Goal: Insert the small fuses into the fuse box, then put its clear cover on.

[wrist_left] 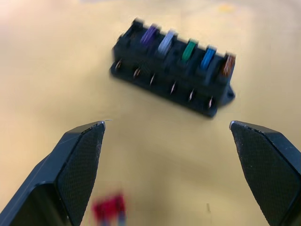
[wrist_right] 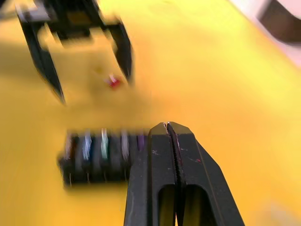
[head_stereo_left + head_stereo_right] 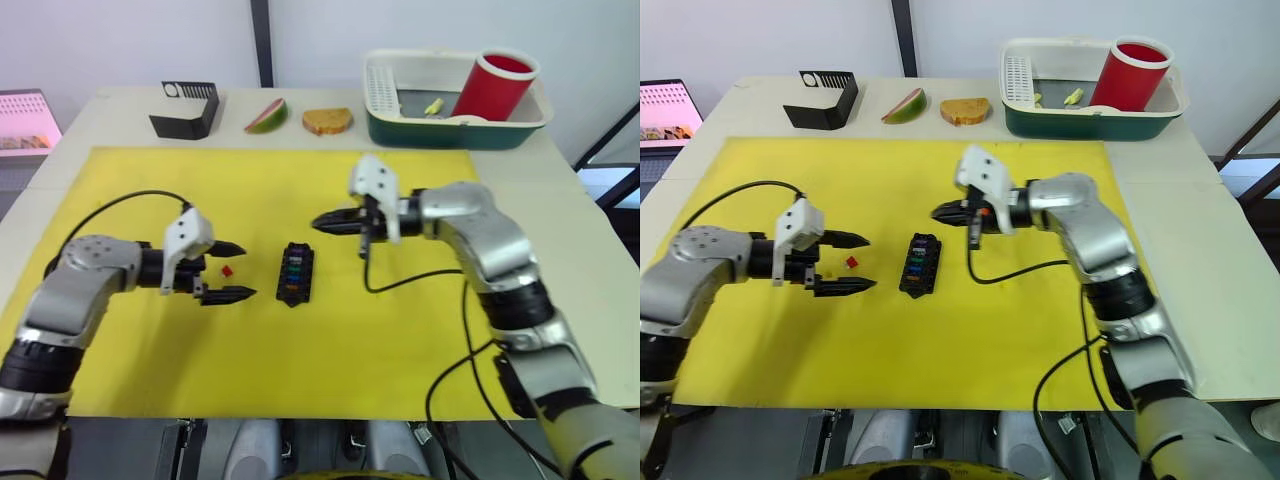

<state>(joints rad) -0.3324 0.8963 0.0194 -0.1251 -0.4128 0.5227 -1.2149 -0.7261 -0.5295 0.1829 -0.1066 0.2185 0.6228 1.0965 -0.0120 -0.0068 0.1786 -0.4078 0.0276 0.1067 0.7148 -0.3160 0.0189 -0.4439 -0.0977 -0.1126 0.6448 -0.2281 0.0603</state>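
Left tool (image 3: 228, 271) is seen wide open, low over the yellow mat (image 3: 150, 180), fingers straddling the loose red fuse (image 3: 227, 270), which lies flat on the mat just beside the fuse box (image 3: 295, 273) on the robot's left. Five fuses are seen already seated in the box in the left wrist view: purple (image 1: 149, 35), pale grey (image 1: 166, 41), green (image 1: 189, 50), blue (image 1: 207, 57), orange (image 1: 228, 65); the red one is judged the last to go in. Step in hand is judged to be the pick of the red fuse. To do it well, the tool should be centred on the fuse body, lowered until the pads nearly touch the mat, and closed slowly on the plastic head so the blades are left free and pointing down for insertion; a skewed pinch is likely to flick so small a part away. Right tool (image 3: 322, 222) is seen closed with nothing in it, hovering beyond the box on the robot's right; it could be used to steady the box during insertion. The clear cover cannot be made out. Farther back on the desk (image 3: 590, 260) are a black stand (image 3: 186, 109), two food pieces (image 3: 266, 116), and a basin (image 3: 455, 125) holding a red cup (image 3: 495, 85).
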